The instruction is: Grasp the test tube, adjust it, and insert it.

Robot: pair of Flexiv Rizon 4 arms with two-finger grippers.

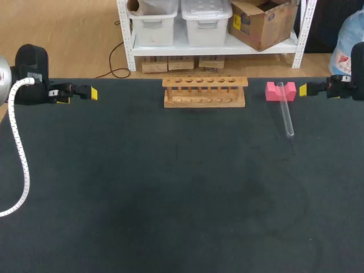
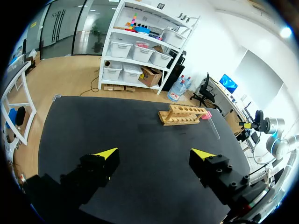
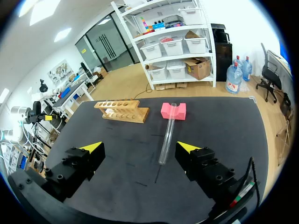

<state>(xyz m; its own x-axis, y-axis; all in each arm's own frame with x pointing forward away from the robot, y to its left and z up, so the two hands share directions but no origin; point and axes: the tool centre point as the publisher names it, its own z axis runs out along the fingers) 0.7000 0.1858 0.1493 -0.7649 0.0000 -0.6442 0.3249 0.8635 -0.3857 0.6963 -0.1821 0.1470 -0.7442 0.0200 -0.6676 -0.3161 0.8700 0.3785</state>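
Dark matting covers the surface [image 1: 170, 199], and the test tube [image 1: 285, 118] lies on it toward the right side, clear and empty. Its far end rests in the notch of a pink block [image 1: 280, 91], and its near end is down on the matting, so it slopes toward the front edge. Left of the block, apart from it, a wooden rack [image 1: 205, 92] stands near the back edge with a row of holes along its top, none filled. The right pincer [image 3: 139, 147] hangs just beside the pink block at the right edge, spread wide and holding nothing, with the tube ahead of it. The left pincer [image 2: 154, 154] hangs at the far left edge, well apart from the rack, also spread wide and holding nothing.
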